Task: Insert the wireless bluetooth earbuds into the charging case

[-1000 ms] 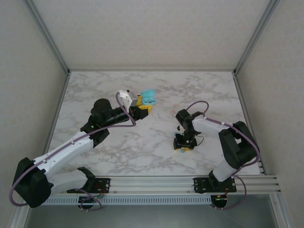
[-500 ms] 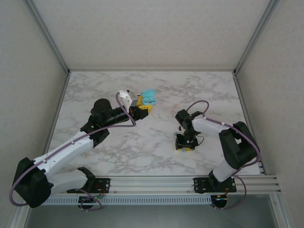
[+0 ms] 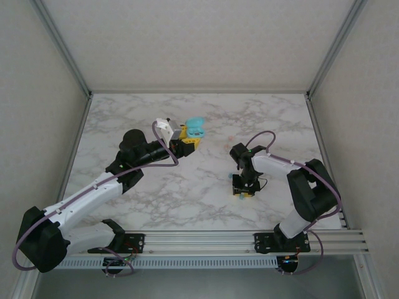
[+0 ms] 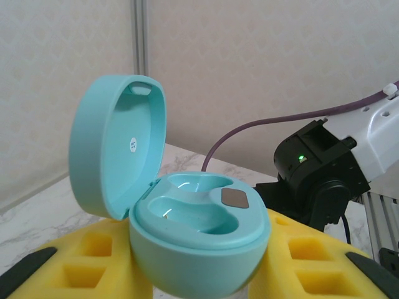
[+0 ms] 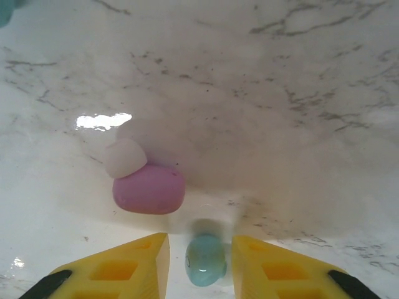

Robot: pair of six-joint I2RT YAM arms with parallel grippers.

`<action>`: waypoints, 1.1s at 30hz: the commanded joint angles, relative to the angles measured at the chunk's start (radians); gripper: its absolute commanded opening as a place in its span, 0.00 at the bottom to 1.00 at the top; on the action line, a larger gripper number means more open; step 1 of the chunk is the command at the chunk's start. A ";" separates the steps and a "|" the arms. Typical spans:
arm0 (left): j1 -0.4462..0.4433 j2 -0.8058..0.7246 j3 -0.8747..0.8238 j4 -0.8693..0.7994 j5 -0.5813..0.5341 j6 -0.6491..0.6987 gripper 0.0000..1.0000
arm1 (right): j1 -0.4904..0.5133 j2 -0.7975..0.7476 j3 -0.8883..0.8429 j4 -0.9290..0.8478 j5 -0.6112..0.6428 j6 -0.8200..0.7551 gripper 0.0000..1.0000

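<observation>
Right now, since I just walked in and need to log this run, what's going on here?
The left gripper holds the teal charging case, lid open. The right gripper is down at the table, its jaws on either side of a teal earbud but not clamped yet. A pink earbud lies just beyond it.

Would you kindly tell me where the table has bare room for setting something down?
The table is bare between the left arm and right arm, and along its far edge behind the charging case. Crowded: around the right claw, where the earbuds lie.
</observation>
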 commanded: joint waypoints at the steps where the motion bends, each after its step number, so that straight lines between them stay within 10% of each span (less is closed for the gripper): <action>1: -0.003 -0.012 0.022 0.010 -0.007 0.012 0.23 | 0.010 0.023 0.021 -0.020 0.031 0.010 0.28; 24: -0.003 -0.018 0.017 0.006 -0.018 0.013 0.23 | 0.017 -0.053 0.021 -0.043 0.000 0.005 0.13; 33: 0.054 -0.020 0.013 0.003 -0.020 0.021 0.22 | -0.085 -0.333 0.023 0.233 -0.623 0.080 0.14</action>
